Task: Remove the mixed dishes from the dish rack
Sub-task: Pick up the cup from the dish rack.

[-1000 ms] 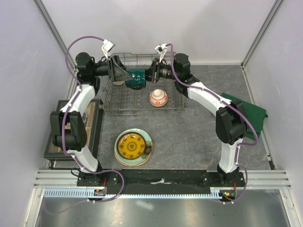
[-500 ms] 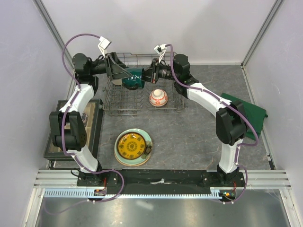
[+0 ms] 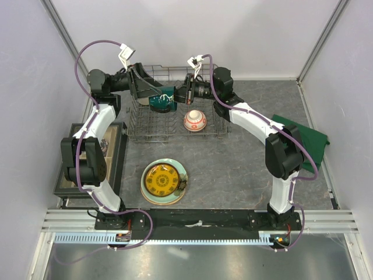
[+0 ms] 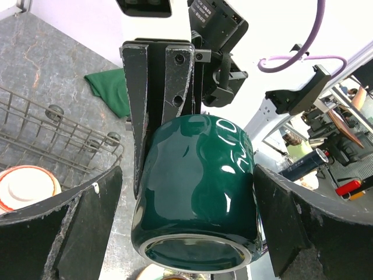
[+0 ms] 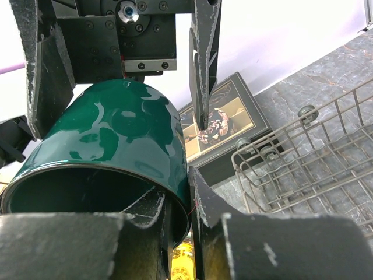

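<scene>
Mug [image 3: 161, 103] shifted nearer; bowl [image 3: 194, 121] in rack [image 3: 149, 126].

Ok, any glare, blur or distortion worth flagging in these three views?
Top external: evenly lit and sharp, with soft shadows only; the corner rails lean outward, as a wide lens would show them. Left wrist: white highlights streak the dark green mug, and the wall behind is washed out. Right wrist: the mug shows reflections too; the right gripper fills the bottom edge, close and dark.

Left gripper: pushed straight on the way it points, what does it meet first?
The dark green mug, sitting between open fingers of the left gripper; beyond it, probably, the right gripper pinching its rim.
</scene>
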You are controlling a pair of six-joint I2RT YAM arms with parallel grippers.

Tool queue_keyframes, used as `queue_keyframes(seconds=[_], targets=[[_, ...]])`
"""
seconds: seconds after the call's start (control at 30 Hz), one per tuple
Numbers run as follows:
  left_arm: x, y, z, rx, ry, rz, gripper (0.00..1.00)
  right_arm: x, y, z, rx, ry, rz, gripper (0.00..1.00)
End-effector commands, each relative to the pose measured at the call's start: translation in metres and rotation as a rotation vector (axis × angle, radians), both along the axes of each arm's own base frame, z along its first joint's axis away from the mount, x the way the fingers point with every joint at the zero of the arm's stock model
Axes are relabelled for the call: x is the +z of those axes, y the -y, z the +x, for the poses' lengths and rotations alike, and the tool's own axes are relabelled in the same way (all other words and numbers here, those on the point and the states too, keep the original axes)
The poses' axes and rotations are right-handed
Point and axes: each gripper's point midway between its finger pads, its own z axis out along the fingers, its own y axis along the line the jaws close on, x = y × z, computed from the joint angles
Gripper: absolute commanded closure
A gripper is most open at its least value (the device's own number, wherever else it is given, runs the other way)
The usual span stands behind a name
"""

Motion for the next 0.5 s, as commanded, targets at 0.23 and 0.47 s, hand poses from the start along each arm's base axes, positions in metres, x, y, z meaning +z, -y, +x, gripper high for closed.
queue_keyframes(seconds=[0.23, 0.47], targets=[[0.043, -0.005, 0.002, 0.028, 0.080, -0.009, 0.01, -0.004, 0.004, -0.014, 0.018, 0.090, -0.019, 1.00], [0.039, -0.008, 0.031, 0.151, 0.073, 0.042, 0.01, -0.009, 0.010, -0.021, 0.002, 0.116, -0.069, 1.00]])
